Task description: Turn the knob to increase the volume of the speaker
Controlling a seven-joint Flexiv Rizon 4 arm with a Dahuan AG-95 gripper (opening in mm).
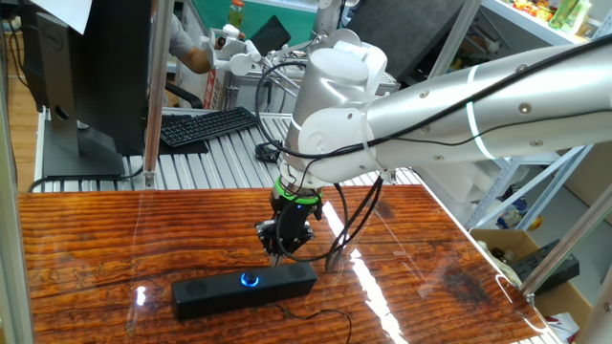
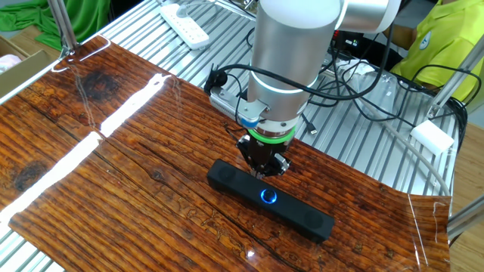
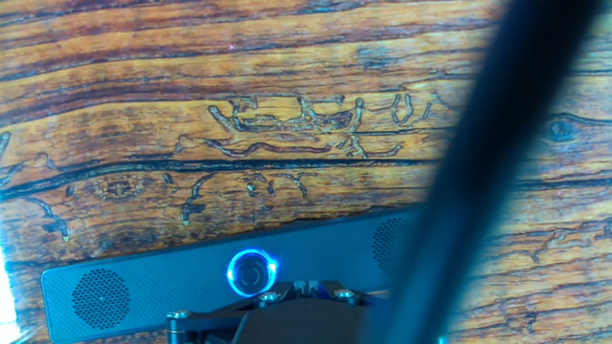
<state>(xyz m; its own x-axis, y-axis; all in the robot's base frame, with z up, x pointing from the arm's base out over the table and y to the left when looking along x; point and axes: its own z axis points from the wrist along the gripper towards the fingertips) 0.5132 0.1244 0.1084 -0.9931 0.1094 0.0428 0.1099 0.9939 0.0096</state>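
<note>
While the knob [image 1: 250,280] is not yet grasped, the approach has to be finished with care. Seen from one fixed view, the gripper [image 1: 278,250] is held just above and behind the speaker [image 1: 244,285], which lies flat on the wooden table [image 1: 115,239], and the blue-lit knob is found at the middle of the speaker's face, slightly off from the fingertips; the jaws are closed. From the other fixed view, the gripper [image 2: 262,171] is placed close over the speaker [image 2: 270,200], beside the knob [image 2: 268,197] rather than around it, so a small sideways correction is judged necessary before descent. From the hand view, the knob [image 3: 251,272] is seen low in the frame on the speaker [image 3: 210,277]; it should be centred between the fingers, clasped lightly, and turned without the speaker being dragged.
</note>
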